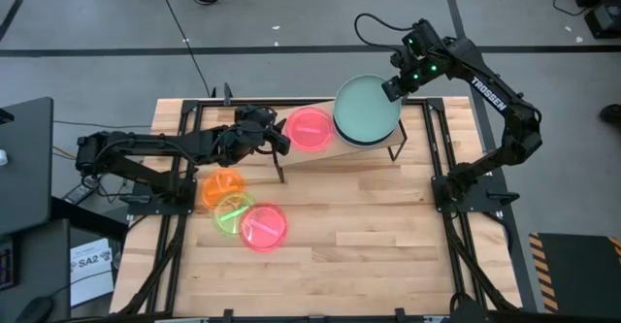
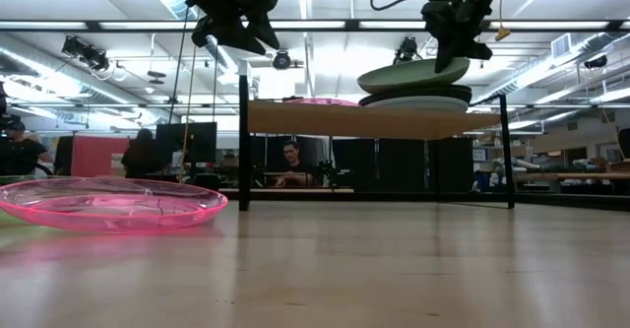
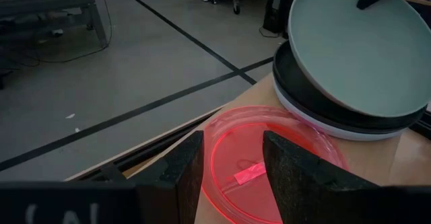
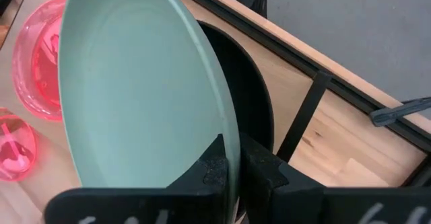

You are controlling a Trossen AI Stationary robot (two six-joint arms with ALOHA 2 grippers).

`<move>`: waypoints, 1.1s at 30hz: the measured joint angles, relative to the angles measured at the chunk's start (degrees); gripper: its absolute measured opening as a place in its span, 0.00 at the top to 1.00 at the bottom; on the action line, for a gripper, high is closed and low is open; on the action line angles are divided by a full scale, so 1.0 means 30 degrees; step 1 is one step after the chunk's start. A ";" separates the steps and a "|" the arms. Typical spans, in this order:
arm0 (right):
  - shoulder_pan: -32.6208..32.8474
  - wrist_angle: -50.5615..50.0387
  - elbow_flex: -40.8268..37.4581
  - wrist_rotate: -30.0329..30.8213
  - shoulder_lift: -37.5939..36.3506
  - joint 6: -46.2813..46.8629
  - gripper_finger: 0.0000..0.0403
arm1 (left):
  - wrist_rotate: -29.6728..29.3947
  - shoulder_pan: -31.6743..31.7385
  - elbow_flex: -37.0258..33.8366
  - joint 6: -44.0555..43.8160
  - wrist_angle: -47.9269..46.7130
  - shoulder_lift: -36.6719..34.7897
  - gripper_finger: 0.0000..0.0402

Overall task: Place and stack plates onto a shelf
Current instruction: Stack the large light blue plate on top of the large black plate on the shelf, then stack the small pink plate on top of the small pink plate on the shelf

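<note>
From above, the shelf sits in the upper middle of the frame, on the wooden worktop. The right hand is at the upper right of the shelf and is pinching the far rim of the mint-green plate. That plate lies on the right end of the shelf. A red plate lies on the left end of the shelf, just beside the mint-green plate. The left hand is just left of the red plate, and its fingers are spread apart with nothing in them. In the lower left of the frame, an orange plate, a neon-green plate and a pink plate lie on the worktop, overlapping.

From the low side view, the mint-green plate is tilted on top of a stack at the upper right, with a black plate and a light-blue plate under it. The pink plate lies flat at the left.

In the left wrist view, the two dark fingers stand apart over the red plate. The stack is at the upper right.

In the right wrist view, the fingers are clamped on the rim of the mint-green plate, with the black plate behind it.
</note>
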 joint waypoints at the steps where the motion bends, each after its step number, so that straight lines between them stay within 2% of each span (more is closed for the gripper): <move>1: 0.0000 -0.0020 0.0000 0.0000 0.0000 0.0092 0.92 | 0.0000 -0.0003 0.0000 0.0000 0.0004 0.0000 0.61; 5: 0.0000 -0.0040 0.0000 -0.0007 0.0000 0.0340 0.89 | 0.0000 0.0004 0.0000 0.0001 0.0000 0.0000 0.61; 18: 0.0000 0.0405 0.0000 0.0074 0.0000 0.0314 0.67 | 0.0000 0.0004 0.0000 0.0015 0.0000 0.0000 0.61; 20: 0.0000 0.0402 0.0000 0.0791 0.0000 0.0298 0.65 | 0.0000 0.0004 0.0000 0.0015 0.0002 0.0000 0.61; 28: 0.0029 0.0332 0.0000 0.5694 0.0000 0.0274 0.64 | 0.0000 -0.0001 0.0000 0.0015 0.0000 0.0006 0.61; 33: 0.0051 0.0434 -0.0787 0.6535 -0.0015 0.0274 0.64 | 0.0000 -0.0003 0.0000 0.0015 -0.0023 0.0007 0.61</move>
